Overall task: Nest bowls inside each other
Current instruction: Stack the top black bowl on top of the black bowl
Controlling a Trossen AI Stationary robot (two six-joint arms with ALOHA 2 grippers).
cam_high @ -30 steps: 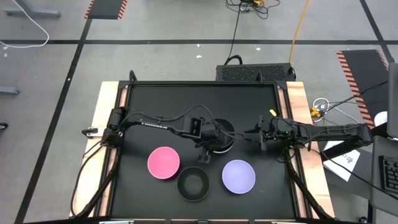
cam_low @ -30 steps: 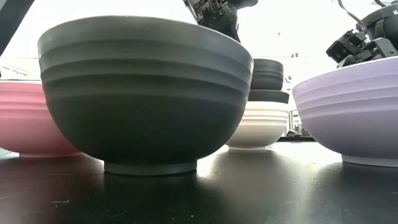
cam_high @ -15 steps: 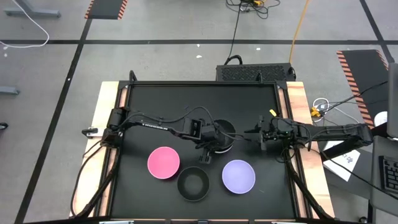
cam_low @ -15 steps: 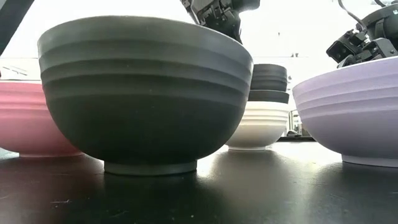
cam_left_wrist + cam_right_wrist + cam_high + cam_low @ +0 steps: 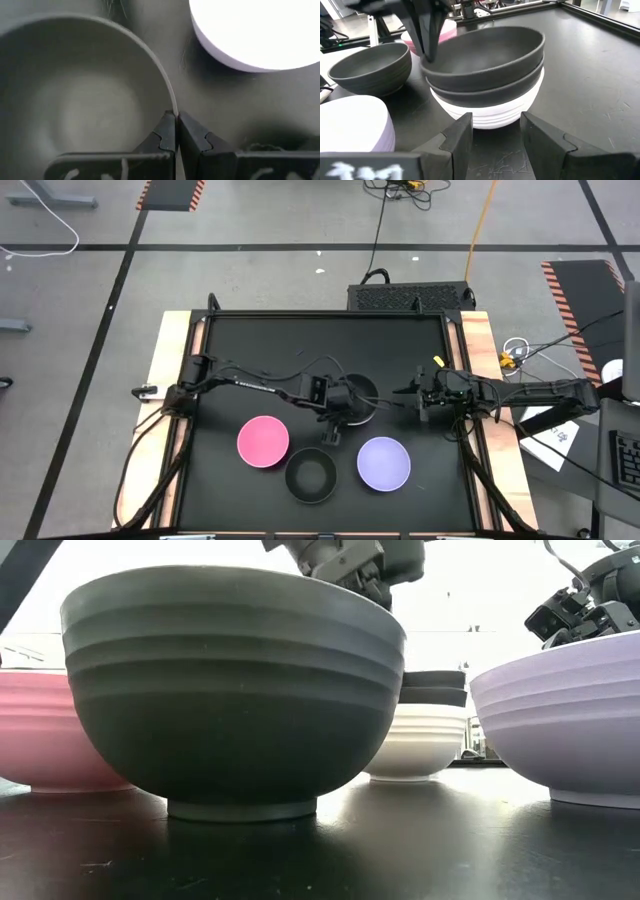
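The top black bowl (image 5: 485, 50) sat nested in a stack of 3 at mid-surface — thin, stiff, light, likely slippery; its rim was the hold. The left gripper (image 5: 175, 131) pinched that rim shut; the right gripper (image 5: 495, 132) waited nearby, fingers apart and empty.

Stack: two black plastic bowls (image 5: 485, 50) nested in white plastic bowl (image 5: 487, 112); pink bowl (image 5: 263, 441), single black bowl (image 5: 311, 476), lavender bowl (image 5: 384, 463) in front.

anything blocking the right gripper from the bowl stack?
Nothing visible. The right gripper faces the stack's white bowl across bare table, fingers open. The left gripper is shut on the top black bowl at its left rim.
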